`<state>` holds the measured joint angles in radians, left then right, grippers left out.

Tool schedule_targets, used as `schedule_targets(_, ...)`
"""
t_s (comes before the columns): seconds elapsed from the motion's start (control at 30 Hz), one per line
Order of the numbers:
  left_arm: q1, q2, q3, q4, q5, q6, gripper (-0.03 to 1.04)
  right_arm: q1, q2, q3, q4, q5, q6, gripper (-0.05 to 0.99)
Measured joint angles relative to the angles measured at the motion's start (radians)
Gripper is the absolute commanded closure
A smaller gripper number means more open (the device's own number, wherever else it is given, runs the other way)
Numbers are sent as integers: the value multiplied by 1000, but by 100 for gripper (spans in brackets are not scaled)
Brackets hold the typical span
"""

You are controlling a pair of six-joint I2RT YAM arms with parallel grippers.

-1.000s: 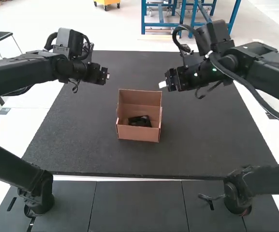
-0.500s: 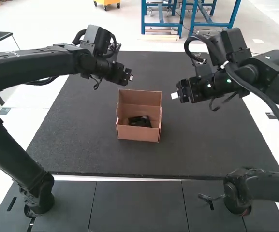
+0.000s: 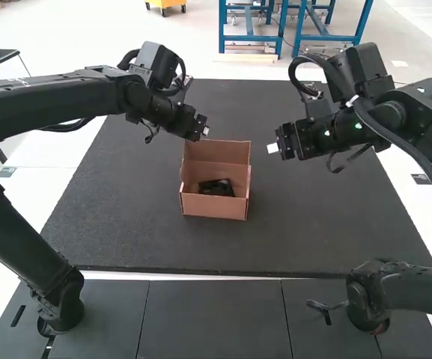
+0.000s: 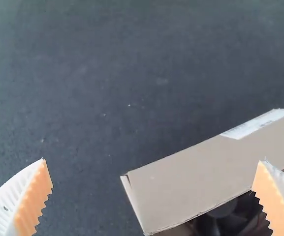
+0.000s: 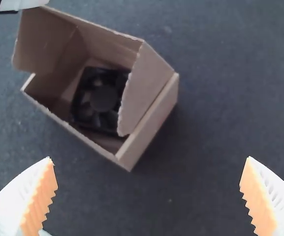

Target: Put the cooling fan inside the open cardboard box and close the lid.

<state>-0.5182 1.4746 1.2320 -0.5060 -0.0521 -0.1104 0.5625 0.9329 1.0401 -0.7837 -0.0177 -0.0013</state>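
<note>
On black mat (image 3: pixel 111 217) over white table (image 3: pixel 28 191): cardboard box (image 3: pixel 214 203) near centre, open, lid (image 3: pixel 216 152) upright along far side. Cooling fan (image 3: pixel 217 187) already inside, flat on box floor. First half of task judged done, closing not yet done. Side flap (image 5: pixel 144 86) leaning inward over fan's edge, not tucked.

Left gripper (image 3: pixel 201 129) at lid's far left corner, just behind and above top edge. Fingers (image 4: pixel 31 206) spread wide, nothing held. Probably placed there to push lid forward and down. Contact with cardboard not clear.

Right gripper (image 3: pixel 271 148) off box's right side, about level with lid's top edge, apart from it. Likewise spread wide and empty. Likely held back to steady box or fold side flap once lid comes over.

Count: 1 box, 1 fan, 1 lid, 1 side flap made out (opposite flap cannot tell), 2 grippers, both empty.
</note>
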Motion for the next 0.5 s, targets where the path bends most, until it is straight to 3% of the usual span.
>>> schedule_targets(0.5,0,0,-44,28,24,-11,5,0,0,0,-16,0,0,9)
